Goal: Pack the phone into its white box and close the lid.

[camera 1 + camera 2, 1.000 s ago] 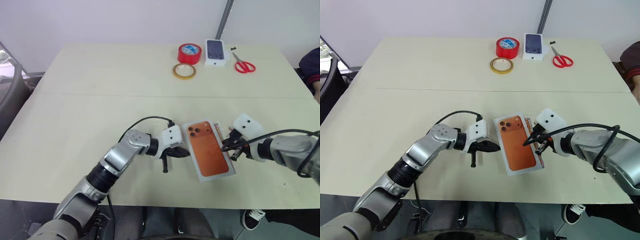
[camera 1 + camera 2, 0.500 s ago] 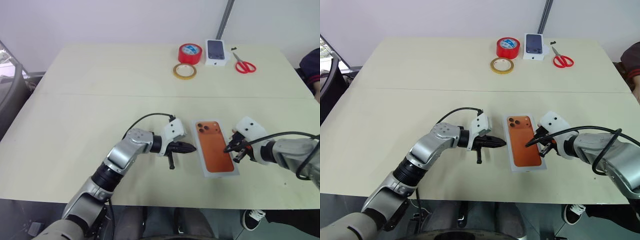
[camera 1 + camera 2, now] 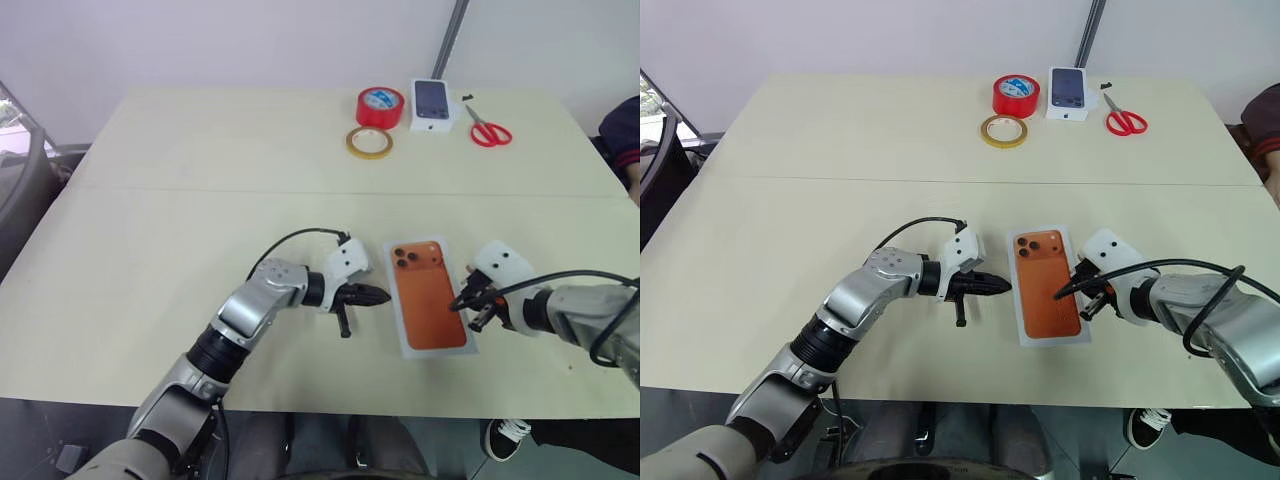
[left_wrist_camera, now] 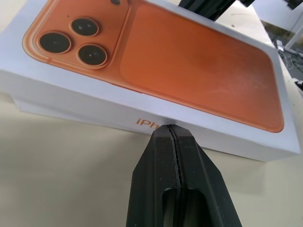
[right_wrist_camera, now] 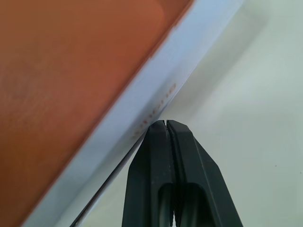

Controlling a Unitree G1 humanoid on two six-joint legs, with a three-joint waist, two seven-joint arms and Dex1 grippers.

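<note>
**Both pincers shut against the white box**

The white box point(image 3: 432, 296) lies flat near the front edge of the surface point(image 3: 180, 210), right of the middle, with its long sides running from front to back. Its lid point(image 4: 189, 61) is on and carries a printed picture of an orange phone back, with three dark lenses in the corner toward the far edge. In my left wrist view, orange lettering runs along the lid's white side wall, and a lower white step shows beneath the lid at one end.

My left pincer point(image 3: 385, 295) is closed, fingers pressed together with nothing between them. It points level at the box's left long side. Its tip is right at the lettered wall, but I cannot tell whether it touches.

My right pincer point(image 3: 456, 305) is closed too, and empty. Its tip is at the box's right long side, just by the seam where lid meets base.

Near the far edge lie a red tape roll point(image 3: 380, 105), a yellow tape roll point(image 3: 368, 142), a small white carton point(image 3: 432, 103) printed with a dark phone, and red-handled scissors point(image 3: 488, 130).
</note>
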